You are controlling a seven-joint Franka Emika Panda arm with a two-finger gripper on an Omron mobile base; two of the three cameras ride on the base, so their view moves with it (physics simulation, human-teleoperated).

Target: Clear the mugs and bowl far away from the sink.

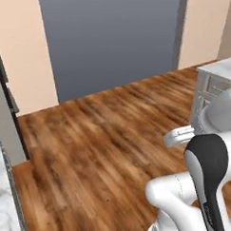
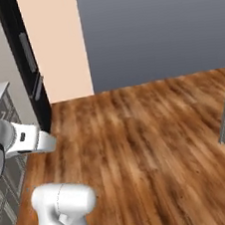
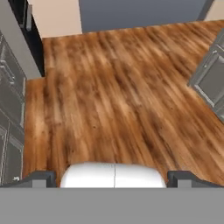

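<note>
Wooden floor (image 3: 118,87) lies ahead between grey cabinets (image 3: 11,105) — the counter should be approached squarely, gripper (image 3: 113,177) fingers kept wide open and empty.

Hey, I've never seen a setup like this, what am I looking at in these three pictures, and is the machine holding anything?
It is a computer-rendered kitchen with a white robot arm on a driving base. Two pictures come from cameras on the base, behind the arm to its left and right. The third comes from a camera on the hand, looking along the gripper, whose two dark fingertips stand wide apart with nothing between them. Ahead lies a wooden floor, grey cabinets at the sides, and a grey wall panel. A marbled counter edge shows at far left.
</note>
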